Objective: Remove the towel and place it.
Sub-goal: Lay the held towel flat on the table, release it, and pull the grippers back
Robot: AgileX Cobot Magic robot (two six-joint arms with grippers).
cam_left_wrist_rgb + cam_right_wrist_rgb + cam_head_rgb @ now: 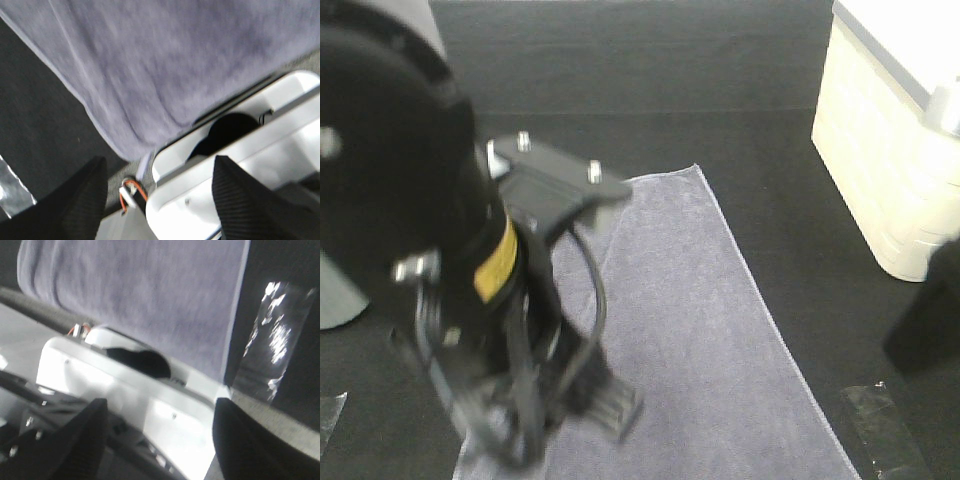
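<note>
Slippage looms: towel (pixel 700 330) lies flat beyond the spread, empty left gripper (pixel 159 160) and right gripper (pixel 161 401), so a shallow pinch could miss.

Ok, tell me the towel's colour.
Plain grey-lavender towel with a paler hem; clearest in the exterior high view.

Grey-lavender towel (pixel 190 55) flat on dark tabletop (pixel 35 110), hemmed corner just beside white housing (pixel 240 165). Left gripper (pixel 160 165): jaws wide apart, nothing between. Red-orange wires (pixel 131 192) beside housing. Shiny tape patch (pixel 12 192) on tabletop.
</note>
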